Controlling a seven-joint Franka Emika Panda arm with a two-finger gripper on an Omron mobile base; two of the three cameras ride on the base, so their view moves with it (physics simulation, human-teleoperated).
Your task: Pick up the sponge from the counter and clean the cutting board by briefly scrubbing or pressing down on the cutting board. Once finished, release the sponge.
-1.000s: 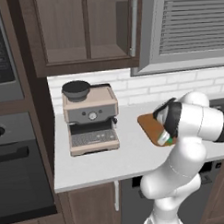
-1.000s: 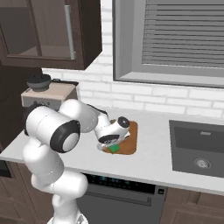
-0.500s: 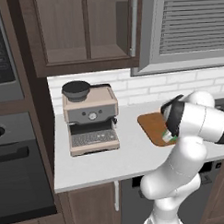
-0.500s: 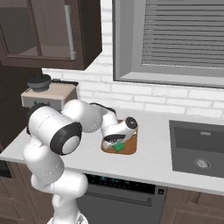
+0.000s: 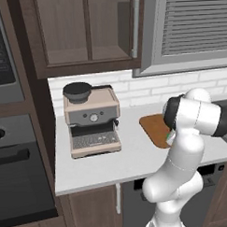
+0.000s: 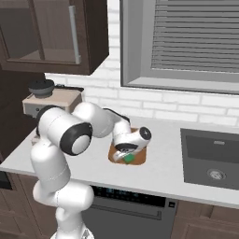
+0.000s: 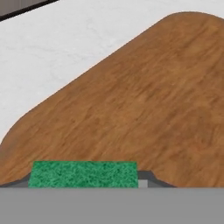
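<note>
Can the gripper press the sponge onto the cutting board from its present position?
Probably yes. The gripper holds the sponge low over the cutting board, and in the hand view bare wood lies ahead with nothing between them.

A white brick wall [image 5: 147, 88] runs behind the pale stone desk [image 5: 112, 157], with a dark wood wall cupboard [image 5: 86, 32] hung above it and a window with closed grey blinds [image 6: 186, 39] just beside that. A beige coffee machine [image 5: 91, 118] with a dark round top stands on the desk near the wall, and a dark sink [image 6: 210, 156] is sunk into the desk at the far end under the window. A black oven [image 5: 17, 171] sits in a tall dark wood unit beside the desk, with brown cupboards [image 5: 89, 212] below the slab.
</note>
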